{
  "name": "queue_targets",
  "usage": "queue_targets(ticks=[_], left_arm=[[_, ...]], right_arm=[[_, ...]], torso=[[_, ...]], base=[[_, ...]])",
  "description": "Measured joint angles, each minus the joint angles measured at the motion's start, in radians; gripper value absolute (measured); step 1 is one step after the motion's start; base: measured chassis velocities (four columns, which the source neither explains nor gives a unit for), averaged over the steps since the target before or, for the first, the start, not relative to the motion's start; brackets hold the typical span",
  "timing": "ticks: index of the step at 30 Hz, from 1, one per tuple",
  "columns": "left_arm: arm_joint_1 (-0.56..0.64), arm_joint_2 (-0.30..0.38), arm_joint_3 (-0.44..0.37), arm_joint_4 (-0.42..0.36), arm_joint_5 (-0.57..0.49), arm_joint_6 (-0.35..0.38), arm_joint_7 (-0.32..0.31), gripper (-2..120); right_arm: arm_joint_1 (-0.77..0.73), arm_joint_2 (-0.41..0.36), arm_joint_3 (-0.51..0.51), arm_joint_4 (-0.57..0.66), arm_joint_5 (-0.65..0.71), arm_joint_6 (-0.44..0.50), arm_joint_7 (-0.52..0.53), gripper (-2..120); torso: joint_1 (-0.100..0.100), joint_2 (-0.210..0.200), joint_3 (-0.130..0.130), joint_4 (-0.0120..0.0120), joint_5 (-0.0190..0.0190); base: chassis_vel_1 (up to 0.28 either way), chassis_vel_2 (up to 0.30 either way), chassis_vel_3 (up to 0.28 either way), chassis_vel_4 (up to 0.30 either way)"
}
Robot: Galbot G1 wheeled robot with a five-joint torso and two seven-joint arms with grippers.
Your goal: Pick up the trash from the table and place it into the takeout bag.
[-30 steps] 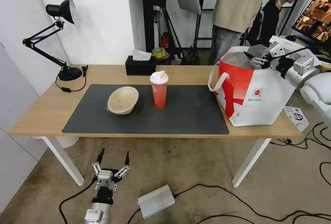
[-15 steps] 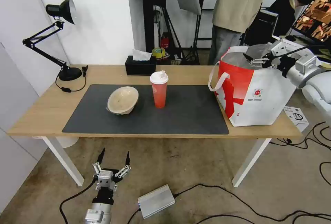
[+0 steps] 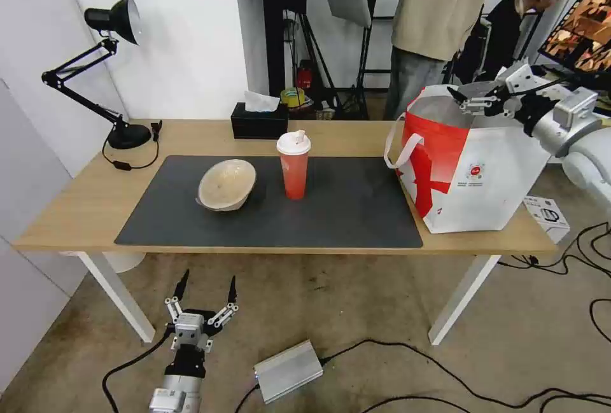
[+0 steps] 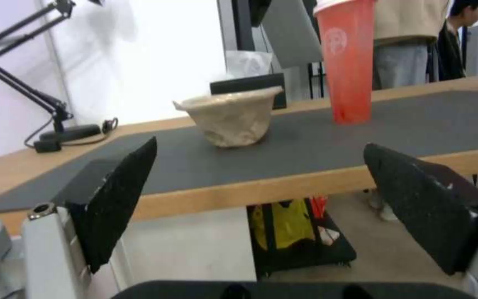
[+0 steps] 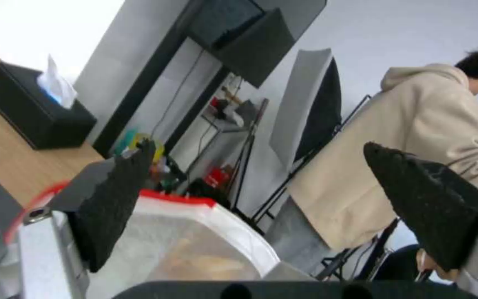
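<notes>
The right gripper (image 3: 470, 98) hangs over the open mouth of the bag (image 3: 484, 177), at its far rim, jaws spread wide with nothing between them. In the right wrist view the foil lining sits just below the fingers (image 5: 120, 195), and a pale rounded shape lies inside the bag; it may be the white bowl, but that cannot be told for sure. The bag stands upright on the right end of the table (image 3: 83, 209), one white handle drooping toward the mat (image 3: 344, 209).

The left gripper (image 3: 205, 303) is low, below the table's front edge and over the floor, jaws also wide apart and empty. In the left wrist view it looks up across the edge at the two pieces left on the mat.

Those are the beige bowl (image 3: 226, 185), upright on its base left of centre, and the cup (image 3: 293, 165), upright with its lid on, just right of the bowl and apart from it. Both are well away from the bag.

By the look of it, one drop into the bag is done and the right arm is free. The next move calls for a reach to the cup or the bowl. The cup is tall and narrow, so a grasp around its body that keeps it upright seems wise. The bowl would likely need a pinch on its raised rim.
</notes>
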Motion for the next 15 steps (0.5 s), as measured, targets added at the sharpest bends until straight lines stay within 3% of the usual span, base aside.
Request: queue_targets(ticks=[15], left_arm=[[0.052,0.008,-0.024,-0.121,-0.016,0.01,-0.001,100]], right_arm=[[-0.027,-0.013,0.037,0.192,0.082,-0.053,0.071,100]], torso=[[0.0,0.0,0.0,0.0,0.0]], base=[[0.0,0.0,0.0,0.0]])
